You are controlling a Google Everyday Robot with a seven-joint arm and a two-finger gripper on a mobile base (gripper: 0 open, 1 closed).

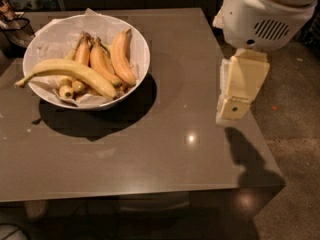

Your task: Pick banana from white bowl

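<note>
Camera view: pick not yet begun, banana [70, 73] lying in the white bowl [75, 18].
The banana is resting across the bowl's front, stem poking over the left rim. The gripper [234, 111] is being held above the tabletop's [150, 164] right edge, well apart from the bowl; it is empty, though whether it is open or closed cannot be told. Approach, grasp and lift are all outstanding.
</note>
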